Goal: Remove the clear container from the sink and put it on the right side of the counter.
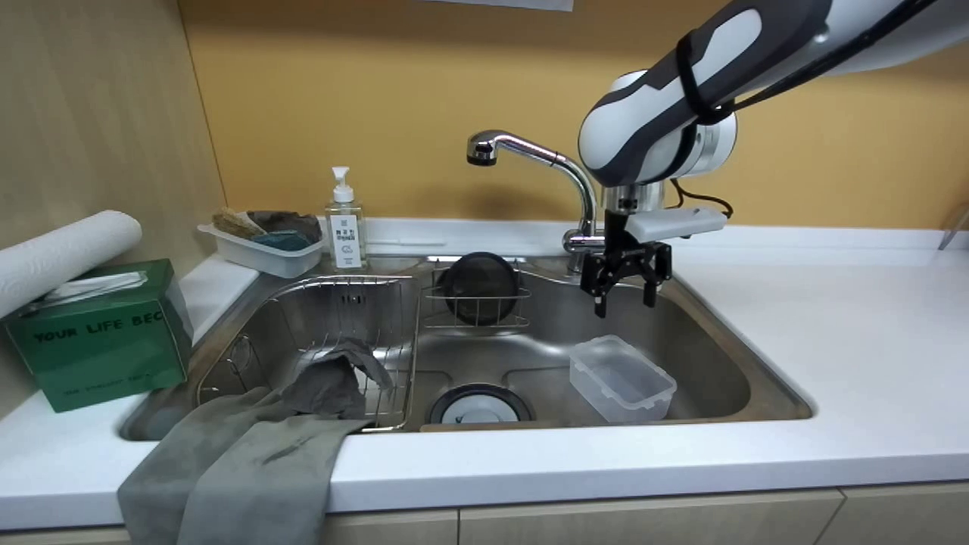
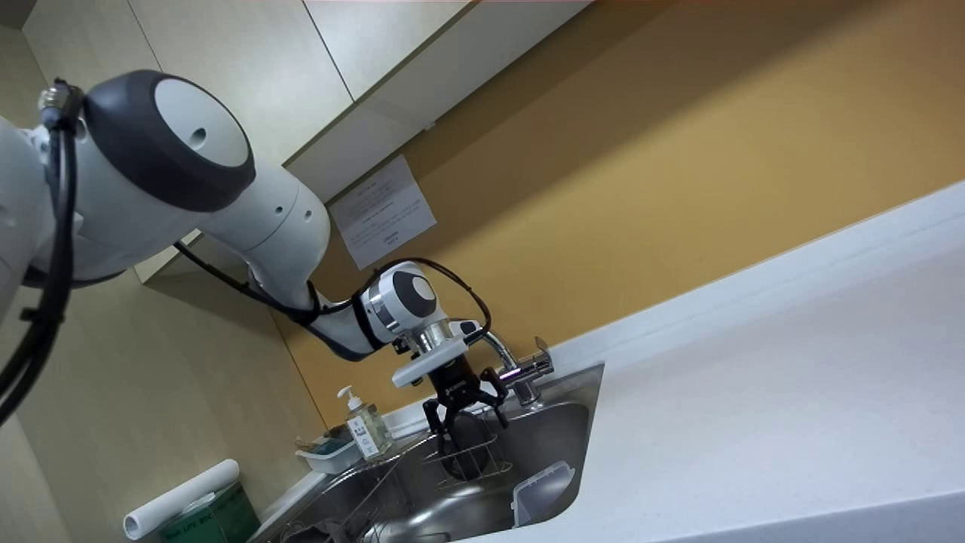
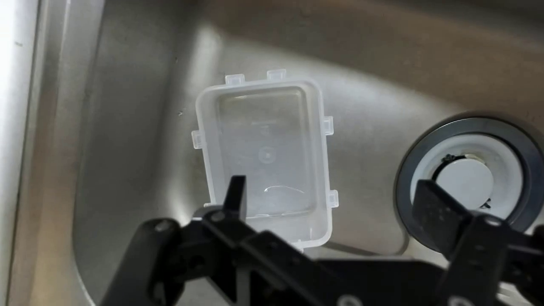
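Observation:
The clear container (image 1: 622, 378) stands open side up on the floor of the steel sink (image 1: 704, 363), near its right wall and front edge in that exterior view. It also shows in an exterior view (image 2: 541, 492) and, seen from above, in the wrist view (image 3: 267, 148). My gripper (image 1: 625, 303) is open and empty. It hangs fingers down above the sink, apart from the container and higher than it. In the wrist view my gripper (image 3: 332, 191) has its left finger over part of the tub and its right finger over the drain (image 3: 465, 182). The white counter (image 1: 870, 341) lies right of the sink.
The chrome faucet (image 1: 568, 170) rises close beside my gripper. A dark round pan (image 1: 482, 289) stands in a small wire rack. A wire rack (image 1: 412, 356) and grey cloths (image 1: 250, 462) are left. Soap (image 1: 346, 238), a pale tray (image 1: 265, 257) and a green box (image 1: 106, 341) stand farther left.

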